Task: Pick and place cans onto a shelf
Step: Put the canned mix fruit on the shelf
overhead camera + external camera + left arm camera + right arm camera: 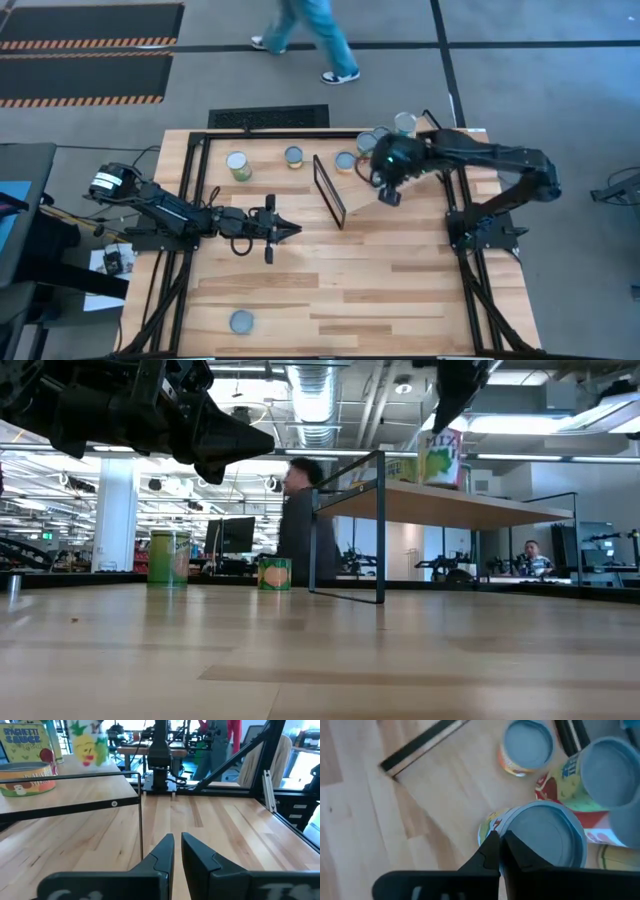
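Closest to the low cam was bare tabletop [320,660], w/ the left gripper [235,442] hanging overhead as a dark wedge, fingers pressed together on nothing. Left wrist view confirmed that: both tips met w/ just a thin slit between, pointing across the planks past the shelf's black frame [140,810].

Largest thing was the table [400,280], seen whole only from the high cam. Next the shelf [352,178], a light board raised on its thin frame toward the table's far right; the low cam showed it side-on, w/ open space beneath.

Right gripper [388,196] sat over the shelf's near edge, beside the can cluster. Right wrist view showed its fingers [492,852] closed, tips together, just above a grey can top [547,837], not clamped on it. That view also showed an orange-label can [526,747] and a taller red/green can [607,772] on the shelf, labels the high cam couldn't show.

High cam alone caught all the loose cans on the table: a green one [238,165] and a smaller one [294,156] left of the frame, plus a lone can [241,321] near the front edge. Low cam showed the first two standing upright.

A person [310,35] was on the floor beyond the table.
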